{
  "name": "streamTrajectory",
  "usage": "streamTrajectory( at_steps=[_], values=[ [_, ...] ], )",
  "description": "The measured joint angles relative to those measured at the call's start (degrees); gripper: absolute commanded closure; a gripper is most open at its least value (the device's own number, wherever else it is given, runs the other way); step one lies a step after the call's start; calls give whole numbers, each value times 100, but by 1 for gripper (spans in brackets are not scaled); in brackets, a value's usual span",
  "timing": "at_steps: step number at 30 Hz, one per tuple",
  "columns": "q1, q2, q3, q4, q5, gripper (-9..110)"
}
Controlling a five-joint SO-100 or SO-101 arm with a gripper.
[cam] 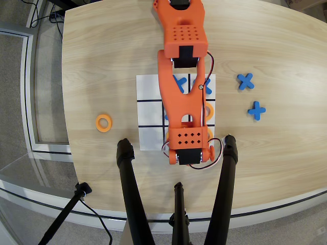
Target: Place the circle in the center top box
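The white 3x3 board (pixel 148 89) lies mid-table. Two blue crosses (pixel 179 82) sit in its far row under the arm. My orange arm reaches from the top of the overhead view down across the board. Its gripper end (pixel 189 145) hangs over the near row's middle cell and hides that cell. The fingers are hidden under the wrist, so I cannot tell if they hold anything. One orange ring (pixel 103 123) lies on the wood left of the board. Two more rings peek out in the right column beside the arm.
Two spare blue crosses (pixel 245 81) (pixel 256 110) lie on the wood right of the board. Black tripod legs (pixel 130 189) (pixel 226 178) stand at the table's near edge, either side of the gripper end. The table's curved edge runs along the left and bottom.
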Motion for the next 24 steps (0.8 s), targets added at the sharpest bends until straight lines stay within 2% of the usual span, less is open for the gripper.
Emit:
streamTrajectory(
  at_steps=[12,15,19,22,24],
  values=[
    [0,0,-105,308,-193,95],
    [0,0,-123,422,-202,89],
    [0,105,-141,650,-352,88],
    [35,360,-149,896,-431,81],
    [79,510,-176,1037,-519,81]
  ],
)
